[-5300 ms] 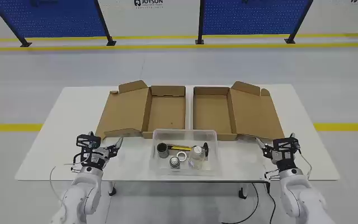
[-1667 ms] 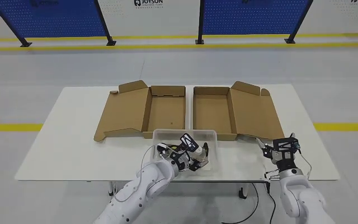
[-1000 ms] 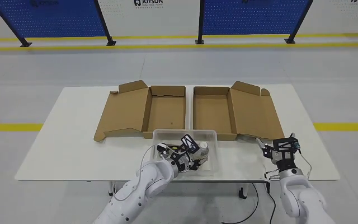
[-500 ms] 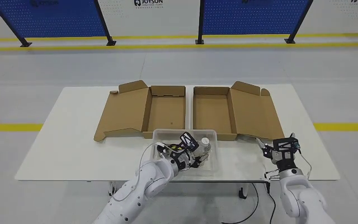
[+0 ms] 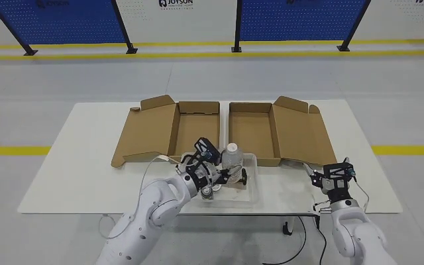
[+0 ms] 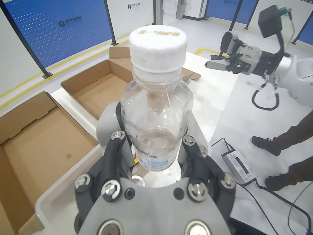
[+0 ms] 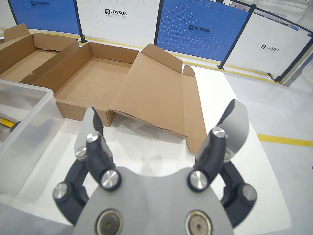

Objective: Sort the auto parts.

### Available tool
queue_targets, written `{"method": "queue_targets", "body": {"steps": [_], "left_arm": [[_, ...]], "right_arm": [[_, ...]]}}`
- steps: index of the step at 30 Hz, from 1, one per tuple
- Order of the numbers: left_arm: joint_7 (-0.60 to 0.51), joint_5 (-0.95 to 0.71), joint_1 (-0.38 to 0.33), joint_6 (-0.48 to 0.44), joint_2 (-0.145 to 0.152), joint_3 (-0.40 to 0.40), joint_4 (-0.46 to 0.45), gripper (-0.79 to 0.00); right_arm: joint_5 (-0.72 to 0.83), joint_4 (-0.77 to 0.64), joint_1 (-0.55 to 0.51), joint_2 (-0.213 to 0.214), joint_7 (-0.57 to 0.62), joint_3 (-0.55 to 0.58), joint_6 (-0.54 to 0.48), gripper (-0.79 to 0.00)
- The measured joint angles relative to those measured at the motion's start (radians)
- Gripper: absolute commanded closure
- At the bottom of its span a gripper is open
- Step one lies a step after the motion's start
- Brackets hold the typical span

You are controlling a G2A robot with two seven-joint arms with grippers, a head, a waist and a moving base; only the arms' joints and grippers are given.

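Left claw [image 6: 154,133]: clamped on clear, white-capped bottle [image 6: 156,94] | bottle: held over plastic tub [image 5: 254,189], apparently lifted clear | right claw [image 7: 161,121]: spread wide above worktop [image 5: 79,172] corner.

We see a logo word on the blue and white fence panels [image 7: 116,13], yellowish lettering on the cap [image 6: 157,35] of the bottle [image 6: 156,113], and small print on its label [image 6: 151,156].

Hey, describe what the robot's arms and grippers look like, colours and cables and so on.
Both arms, left arm and right arm, have smooth white rounded shells. The left gripper and right gripper share a grey metal plate, black linkages with silver screws, and pale jaws with black ribbed pads. A black cable loops at the right wrist.
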Motion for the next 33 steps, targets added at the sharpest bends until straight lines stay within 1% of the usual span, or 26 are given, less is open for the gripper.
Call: {"method": "queue_targets", "body": {"steps": [3, 5, 8, 16, 21, 24, 26, 29, 31, 33], "left_arm": [[-0.040, -0.054, 0.018, -0.047, 0.010, -0.038, -0.038, 0.000], [-0.043, -0.029, 0.037, -0.082, 0.017, -0.055, -0.055, 0.000], [-0.038, 0.005, 0.055, -0.118, 0.025, -0.069, -0.058, 0.000], [-0.011, 0.042, 0.073, -0.151, 0.034, -0.078, -0.066, 0.000], [0.006, 0.070, 0.072, -0.143, 0.037, -0.074, -0.064, 0.000], [0.041, 0.105, 0.063, -0.107, 0.036, -0.073, -0.057, 0.000], [0.076, 0.136, 0.046, -0.052, 0.033, -0.077, -0.047, 0.000], [0.122, 0.181, 0.007, 0.069, 0.024, -0.078, -0.015, 0.000], [0.127, 0.187, -0.031, 0.160, 0.016, -0.071, 0.016, 0.000], [0.124, 0.199, -0.071, 0.218, 0.009, -0.060, 0.044, 0.000]], "right_arm": [[0.000, 0.000, 0.000, 0.000, 0.000, 0.000, 0.000, -0.785], [0.000, 0.000, 0.000, 0.000, 0.000, 0.000, 0.000, -0.785], [0.000, 0.000, 0.000, 0.000, 0.000, 0.000, 0.000, -0.785], [0.000, 0.000, 0.000, 0.000, 0.000, 0.000, 0.000, -0.785], [0.000, 0.000, 0.000, 0.000, 0.000, 0.000, 0.000, -0.785], [0.000, 0.000, 0.000, 0.000, 0.000, 0.000, 0.000, -0.785], [0.000, 0.000, 0.000, 0.000, 0.000, 0.000, 0.000, -0.785], [0.000, 0.000, 0.000, 0.000, 0.000, 0.000, 0.000, -0.785], [0.000, 0.000, 0.000, 0.000, 0.000, 0.000, 0.000, -0.785], [0.000, 0.000, 0.000, 0.000, 0.000, 0.000, 0.000, -0.785]]}}
